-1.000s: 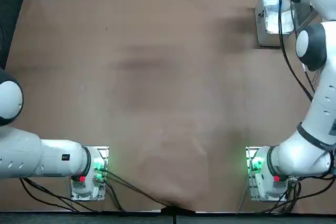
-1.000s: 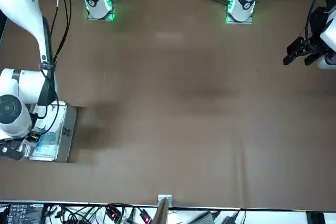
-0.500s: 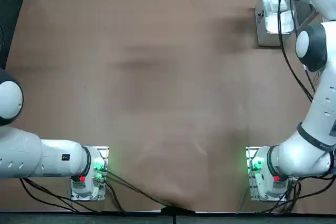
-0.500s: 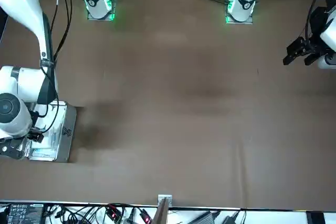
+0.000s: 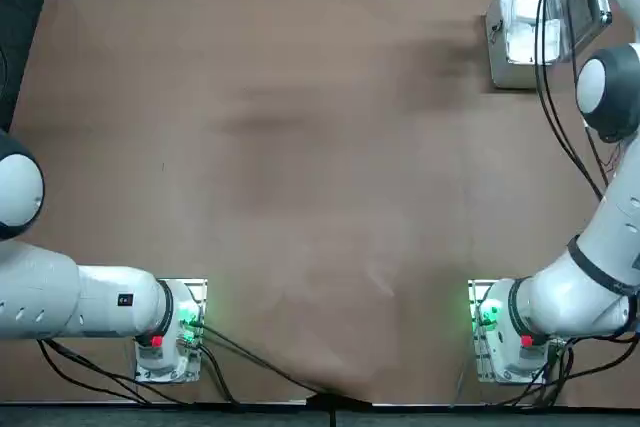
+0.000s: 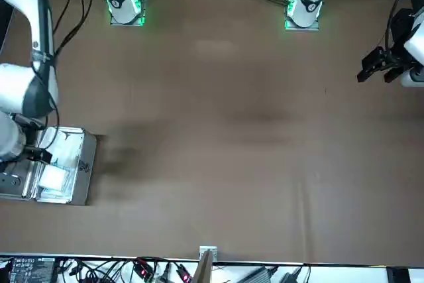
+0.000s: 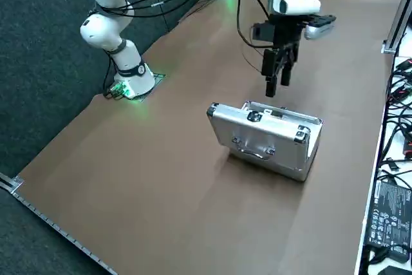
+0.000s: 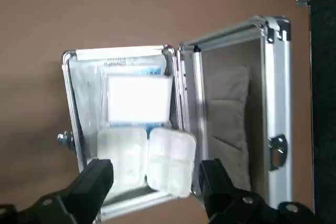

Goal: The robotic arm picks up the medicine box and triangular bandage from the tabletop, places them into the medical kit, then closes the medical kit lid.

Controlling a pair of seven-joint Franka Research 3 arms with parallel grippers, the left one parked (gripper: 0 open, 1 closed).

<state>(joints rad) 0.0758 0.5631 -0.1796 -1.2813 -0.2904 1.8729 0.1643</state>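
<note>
Our right gripper hangs over the medical kit, its two fingers spread wide, with nothing between their tips that we can see as held. In the right side view we see it pointing down, just above the raised lid's upper edge and apart from it. The kit sits open on the table, at the far right corner as the overhead camera has it. Inside the tray we find the medicine box, flat and white, lying on a clear packet with blue print. Beside it, in the same tray, we have the triangular bandage, its two white lobes side by side, close to the box. The medical kit lid stands up on its hinged side, with the curved handle on its outer face; a grey-brown padded pouch lies against its inside. Our right arm reaches out from its base along the table's right side, black cables looping beside it.
</note>
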